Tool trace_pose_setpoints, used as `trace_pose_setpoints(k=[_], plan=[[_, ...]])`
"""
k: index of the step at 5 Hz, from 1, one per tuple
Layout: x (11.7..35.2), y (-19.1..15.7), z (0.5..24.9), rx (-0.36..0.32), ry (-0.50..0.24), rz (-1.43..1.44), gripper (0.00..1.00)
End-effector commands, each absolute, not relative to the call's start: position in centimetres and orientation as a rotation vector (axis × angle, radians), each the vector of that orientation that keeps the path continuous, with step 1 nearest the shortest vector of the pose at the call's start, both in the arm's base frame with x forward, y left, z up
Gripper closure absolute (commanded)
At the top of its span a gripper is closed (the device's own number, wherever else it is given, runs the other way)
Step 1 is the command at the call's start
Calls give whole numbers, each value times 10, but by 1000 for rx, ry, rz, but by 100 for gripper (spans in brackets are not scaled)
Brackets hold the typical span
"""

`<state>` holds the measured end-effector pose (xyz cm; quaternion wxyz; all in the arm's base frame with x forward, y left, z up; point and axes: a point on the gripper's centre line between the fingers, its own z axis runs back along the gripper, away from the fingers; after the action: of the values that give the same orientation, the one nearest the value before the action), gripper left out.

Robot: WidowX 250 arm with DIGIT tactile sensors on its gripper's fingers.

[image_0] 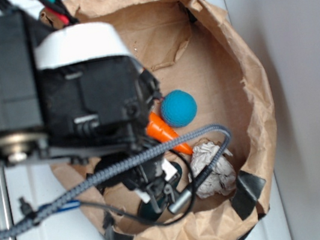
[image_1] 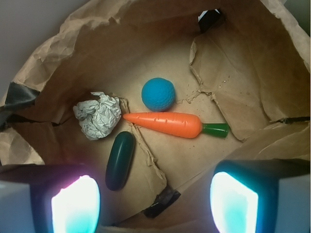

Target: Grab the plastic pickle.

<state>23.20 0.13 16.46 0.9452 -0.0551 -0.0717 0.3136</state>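
Four loose things down in the brown paper bag [image_1: 243, 82], with its walls folded out and taped at the corners, probably to keep the lot penned in and reachable from above: a pickle [image_1: 120, 160], a carrot [image_1: 167, 124], a blue ball [image_1: 158, 93] and a crumpled paper wad [image_1: 98, 115]. Gripper [image_1: 155, 201] poised over the bag's opening, fingers [image_1: 75, 204] wide apart and clamped on nothing, glowing pads at the bottom corners of the wrist view. Pickle flat on the bag floor, nearer the left finger than the right, just below the wad and just beside the carrot's pointed tip, apparently touching neither. Judged from this, an approach not yet centred: a small shift toward the pickle needed so both fingers straddle its narrow width, clear of the wad. Smooth, glossy, very dark green, oblong with rounded ends, much shorter than the carrot; likely slippery under a pinch near an end, so better taken mid-body. In the exterior view, mostly hidden by arm and cables [image_0: 125, 168]; only carrot, ball and wad plain there.
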Motion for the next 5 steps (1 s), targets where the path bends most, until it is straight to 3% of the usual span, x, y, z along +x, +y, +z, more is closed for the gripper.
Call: trace_pose_setpoints(k=[1, 2, 3, 5], plan=[[232, 8, 176, -122, -192, 646, 0], [232, 8, 176, -122, -192, 646, 0], [242, 7, 160, -111, -209, 648, 0], [258, -1, 118, -29, -218, 620, 0]])
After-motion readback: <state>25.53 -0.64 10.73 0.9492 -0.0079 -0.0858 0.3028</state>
